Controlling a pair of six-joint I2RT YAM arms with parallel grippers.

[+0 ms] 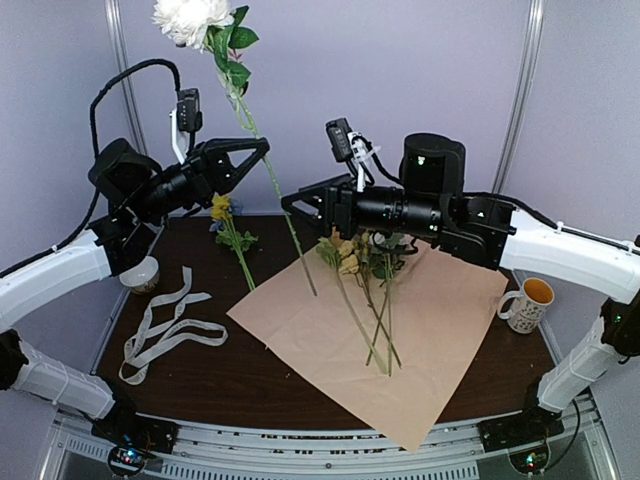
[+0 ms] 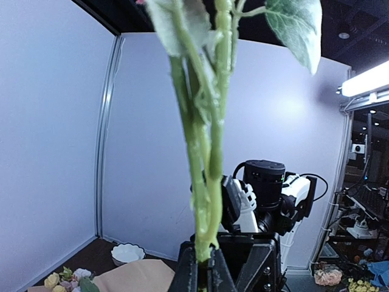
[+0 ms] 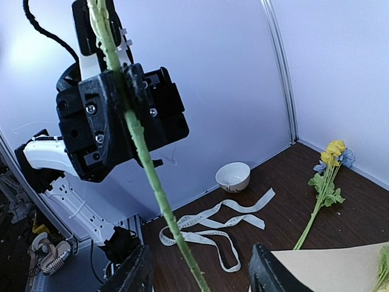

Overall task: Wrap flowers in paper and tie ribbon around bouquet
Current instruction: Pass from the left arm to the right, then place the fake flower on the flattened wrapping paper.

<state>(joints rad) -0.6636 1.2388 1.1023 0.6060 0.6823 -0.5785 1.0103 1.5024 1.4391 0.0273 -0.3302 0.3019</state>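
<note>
Purple wall [image 1: 400, 60] behind; flower stem [image 1: 284, 205] pinched in left jaws.

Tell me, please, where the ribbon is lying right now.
In the top external view, the ribbon lies in loose loops on the left side of the table, just left of the paper and slightly nearer the arms than the small white bowl.

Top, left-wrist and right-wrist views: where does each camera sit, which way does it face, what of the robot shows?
Top: above and behind, looking down on the table; both arms show.
Left wrist: faces along the shut left fingers and flower stem, toward the right arm.
Right wrist: faces between the open right fingers toward the left arm.
Shared: ribbon, in top and right wrist.
</note>
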